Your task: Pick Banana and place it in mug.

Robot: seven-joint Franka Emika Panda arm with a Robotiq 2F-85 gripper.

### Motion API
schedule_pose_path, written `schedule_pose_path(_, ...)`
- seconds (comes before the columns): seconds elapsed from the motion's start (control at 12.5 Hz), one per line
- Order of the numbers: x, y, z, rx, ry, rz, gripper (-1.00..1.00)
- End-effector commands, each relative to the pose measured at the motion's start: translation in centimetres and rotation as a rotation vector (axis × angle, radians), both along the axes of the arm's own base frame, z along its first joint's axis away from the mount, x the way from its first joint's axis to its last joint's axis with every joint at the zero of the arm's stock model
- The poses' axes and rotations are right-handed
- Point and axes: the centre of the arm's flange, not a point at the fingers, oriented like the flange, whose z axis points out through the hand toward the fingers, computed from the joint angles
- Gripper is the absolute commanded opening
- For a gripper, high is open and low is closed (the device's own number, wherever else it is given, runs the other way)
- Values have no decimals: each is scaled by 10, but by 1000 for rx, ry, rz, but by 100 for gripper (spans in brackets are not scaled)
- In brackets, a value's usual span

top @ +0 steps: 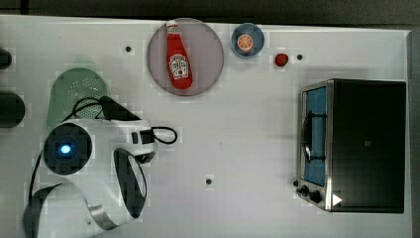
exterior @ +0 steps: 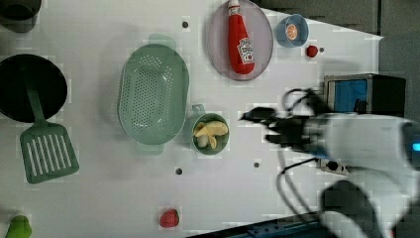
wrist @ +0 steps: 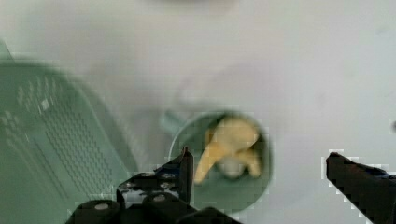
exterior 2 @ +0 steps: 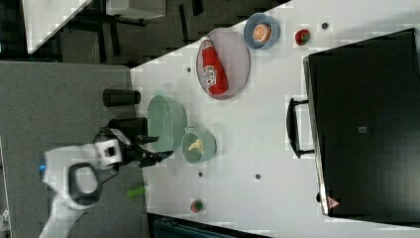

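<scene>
Inside the mug (exterior: 210,134) is where you'll find the banana (exterior: 211,131), pale yellow and sitting well down in the cup. From the wrist view the banana (wrist: 229,147) lies between and just beyond your two fingers (wrist: 186,168), which are spread wide with nothing in them. Your gripper (exterior: 257,119) hangs off to the mug's side, apart from it, on the left view's right. Just past the mug on the other side is the colander (exterior: 152,94), touching or nearly so. Farther out you've got the plate (exterior: 218,54) with the ketchup (exterior: 240,42), then the bowl (exterior: 292,30).
</scene>
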Motion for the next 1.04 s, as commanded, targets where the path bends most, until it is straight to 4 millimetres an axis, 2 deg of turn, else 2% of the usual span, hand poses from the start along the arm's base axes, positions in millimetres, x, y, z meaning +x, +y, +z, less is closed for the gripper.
schedule_pose_path(0.08, 22, -88, 97, 9, -51, -164, 100)
schedule_pose_path(0.24, 18, -130, 139, 9, -26, -244, 100)
schedule_pose_path(0.48, 16, -182, 183, 19, 13, -281, 100)
schedule_pose_path(0.72, 13, -221, 205, 26, 24, -320, 100)
schedule_pose_path(0.8, 11, -232, 206, 14, 31, -311, 100)
schedule_pose_path(1.04, 9, -241, 201, 6, 57, -265, 100)
